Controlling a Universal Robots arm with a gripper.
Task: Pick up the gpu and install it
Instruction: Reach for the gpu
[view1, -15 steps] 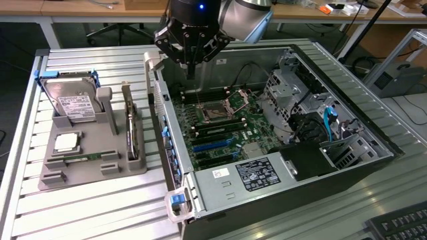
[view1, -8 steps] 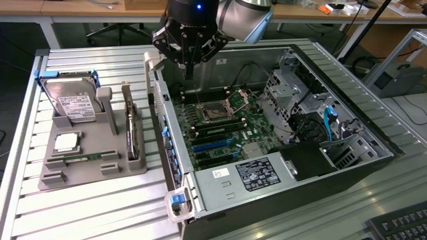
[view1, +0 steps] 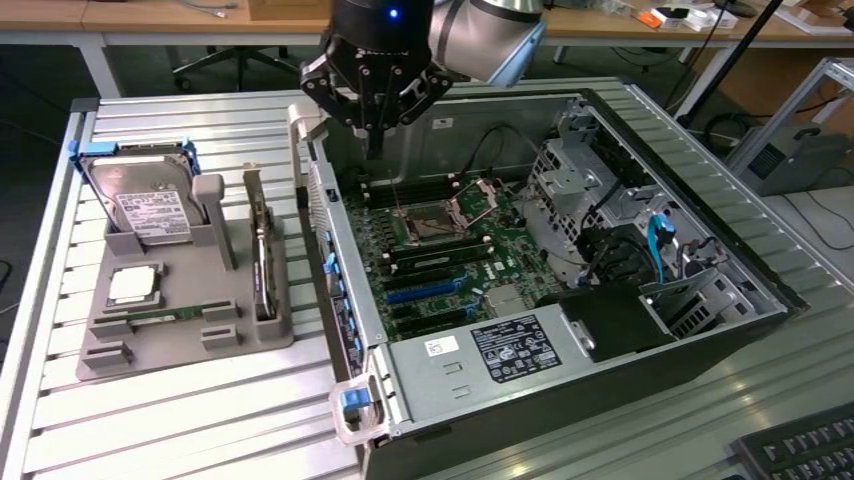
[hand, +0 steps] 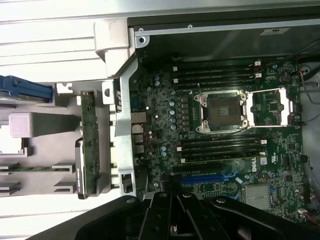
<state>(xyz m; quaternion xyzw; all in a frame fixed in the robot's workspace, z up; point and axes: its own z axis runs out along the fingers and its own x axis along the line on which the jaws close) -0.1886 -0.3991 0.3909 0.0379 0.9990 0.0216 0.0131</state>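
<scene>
Jaws clenched empty hang above the case (view1: 667, 385), gpu (view1: 263, 255) apart in the grey holder (view1: 100, 355).

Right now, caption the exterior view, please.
Black end effector, shut, above open computer case; green gpu stands in grey holder.

My gpu (view1: 263, 255), standing in its slot

I see it as a thin flat card set upright on its long edge in a slot along one side of the gray holder (view1: 160, 352). Its green board and dark cooler face show, its narrow top edge is up, and nothing grips it.
</scene>
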